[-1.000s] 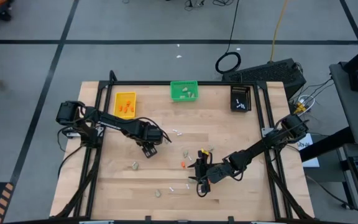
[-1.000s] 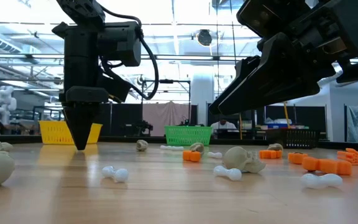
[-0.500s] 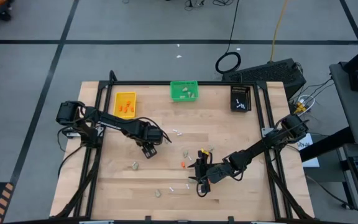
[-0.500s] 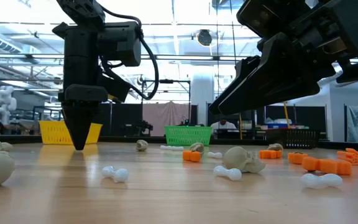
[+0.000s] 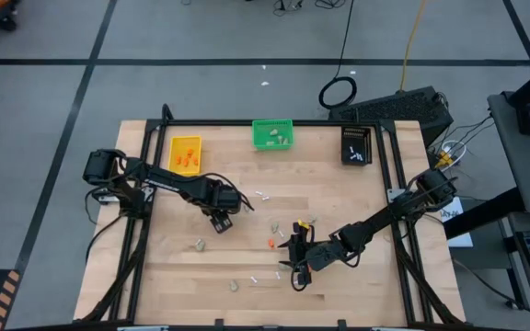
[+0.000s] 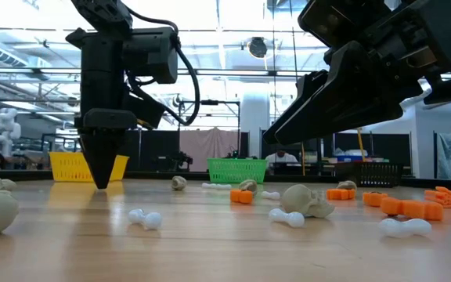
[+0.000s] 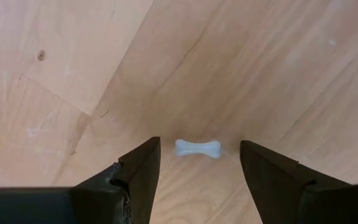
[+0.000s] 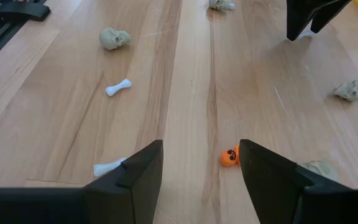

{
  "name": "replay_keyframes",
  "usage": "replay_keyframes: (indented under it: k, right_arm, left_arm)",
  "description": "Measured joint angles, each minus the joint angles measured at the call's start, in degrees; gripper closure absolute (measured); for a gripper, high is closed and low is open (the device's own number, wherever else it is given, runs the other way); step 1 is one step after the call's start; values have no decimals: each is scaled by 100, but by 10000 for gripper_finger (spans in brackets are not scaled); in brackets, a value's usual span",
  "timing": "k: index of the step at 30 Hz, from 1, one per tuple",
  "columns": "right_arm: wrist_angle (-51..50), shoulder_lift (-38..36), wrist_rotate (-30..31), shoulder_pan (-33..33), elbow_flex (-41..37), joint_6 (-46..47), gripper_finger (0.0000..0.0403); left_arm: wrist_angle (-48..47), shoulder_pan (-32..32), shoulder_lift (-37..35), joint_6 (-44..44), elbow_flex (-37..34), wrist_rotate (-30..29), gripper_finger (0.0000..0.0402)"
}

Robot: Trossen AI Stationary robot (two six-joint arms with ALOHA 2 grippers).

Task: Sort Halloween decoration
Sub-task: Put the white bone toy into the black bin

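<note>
Pale wooden plank worktop [image 5: 357,285], dark frame rails on its sides.

Bins along the far edge: yellow rectangular mesh bin [image 5: 185,154] holding orange bits; green rectangular mesh bin [image 5: 272,134] holding beige-grey lumps; black rectangular mesh bin [image 5: 356,144] holding white sticks.

Halloween decoration, loose on the worktop:
- small white bone-shaped stick [image 7: 197,148], lying flat, directly below the left gripper and between its two fingers, touched by neither.
- orange pumpkin-faced bit [image 8: 230,156], just ahead of the right gripper, beside one finger.
- beige-grey skull-shaped lump [image 8: 114,38], farther out; another beige-grey lump [image 8: 351,90] off to the side.
- white bone sticks [image 8: 118,87] and [image 8: 109,166] in the right wrist view.
- further orange bits [image 6: 413,207], a beige-grey skull [image 6: 307,200] and white bones [image 6: 145,218] scattered in the low view.

Left gripper [image 5: 221,221]: pointing straight down near the worktop's middle-left, tips close to the surface; jaws released, spread either side of the white bone, holding nothing.

Right gripper [image 5: 299,260]: low over the near-centre of the worktop, angled forward; jaws released, parted, nothing between them.
</note>
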Motion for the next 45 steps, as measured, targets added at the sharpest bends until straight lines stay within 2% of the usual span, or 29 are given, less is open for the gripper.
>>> replay_keyframes:
  k: [23,37,45]
  right_arm:
    - [1,0,1,-1,-1,-13,206]
    - [0,0,1,-1,-1,-15,206]
    - [1,0,1,-1,-1,-15,206]
  left_arm:
    - [-22,4,181,21,17,134,179]
    - [14,0,188,150,9,223,264]
    - [85,0,188,158,7,223,283]
